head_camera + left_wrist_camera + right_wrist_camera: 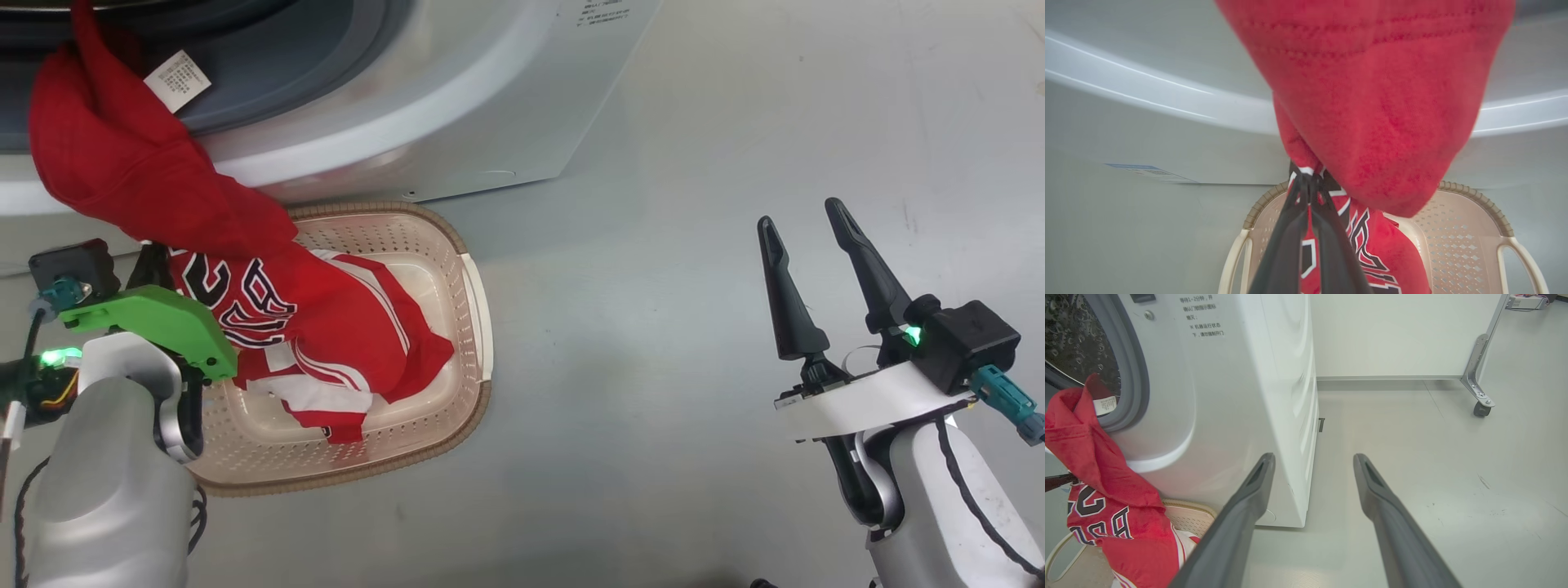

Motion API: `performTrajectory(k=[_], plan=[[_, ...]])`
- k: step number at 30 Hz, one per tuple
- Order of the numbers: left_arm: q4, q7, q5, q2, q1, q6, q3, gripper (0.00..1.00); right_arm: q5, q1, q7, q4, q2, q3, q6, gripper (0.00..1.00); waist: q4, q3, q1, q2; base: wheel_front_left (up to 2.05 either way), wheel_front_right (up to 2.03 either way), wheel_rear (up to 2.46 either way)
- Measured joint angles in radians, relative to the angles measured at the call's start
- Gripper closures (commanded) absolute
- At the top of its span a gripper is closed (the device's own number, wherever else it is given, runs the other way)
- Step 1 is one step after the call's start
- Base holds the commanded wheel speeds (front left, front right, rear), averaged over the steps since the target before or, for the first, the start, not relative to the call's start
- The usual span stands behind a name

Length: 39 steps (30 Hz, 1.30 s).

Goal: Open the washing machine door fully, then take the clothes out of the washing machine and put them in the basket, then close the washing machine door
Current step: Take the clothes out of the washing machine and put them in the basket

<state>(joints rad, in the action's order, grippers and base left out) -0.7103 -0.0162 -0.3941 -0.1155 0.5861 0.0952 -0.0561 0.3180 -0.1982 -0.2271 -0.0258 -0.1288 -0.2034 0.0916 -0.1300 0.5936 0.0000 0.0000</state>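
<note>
Closest to the lens, my left gripper [1309, 183] is clenched on the clothes [1380, 102], both fingertips pinching a fold of lettered red fabric above the basket [1474, 196]. Red jersey cloth drapes from the mouth of the washing machine [457, 98], over the grey seal [1133, 375] and the white lip, down into the basket, where its white-banded lower end lies. A white care tag [178, 80] shows near the top of the cloth. Obstructions: the hanging cloth blocks the upper middle of the left wrist view, and the machine front stands just behind the basket. Clearance: my right gripper [800, 212] is released, fingers spread and holding nothing, over bare grey floor [694, 408], well apart from the basket. A castered frame leg [1480, 404] stands farther off. Hidden: I cannot tell how many garments make up the heap, and the drum [1077, 339] is cut off at the frame edge.
</note>
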Motion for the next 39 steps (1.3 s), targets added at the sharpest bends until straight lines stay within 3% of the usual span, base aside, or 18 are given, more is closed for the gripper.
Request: performTrajectory(k=[14, 30, 39], plan=[[0.066, -0.212, 0.033, 0.039, -0.041, -0.012, -0.031, 1.0, -0.002, 0.0, -0.007, -0.011, -0.022, 0.016, 0.0, 0.0, 0.055, -0.035, 0.0, 0.0, 0.0, 0.0, 0.0], [0.237, -0.233, 0.069, 0.08, -0.166, -0.014, -0.115, 1.0, -0.005, 0.018, -0.007, -0.016, -0.049, 0.025, 0.0, 0.0, 0.138, -0.091, 0.0, 0.0, 0.0, 0.0, 0.0], [0.265, -0.233, 0.05, 0.083, -0.276, -0.014, -0.14, 1.0, -0.012, 0.023, -0.001, -0.013, -0.054, 0.003, 0.0, 0.0, 0.175, -0.12, 0.0, 0.0, 0.0, 0.0, 0.0]])
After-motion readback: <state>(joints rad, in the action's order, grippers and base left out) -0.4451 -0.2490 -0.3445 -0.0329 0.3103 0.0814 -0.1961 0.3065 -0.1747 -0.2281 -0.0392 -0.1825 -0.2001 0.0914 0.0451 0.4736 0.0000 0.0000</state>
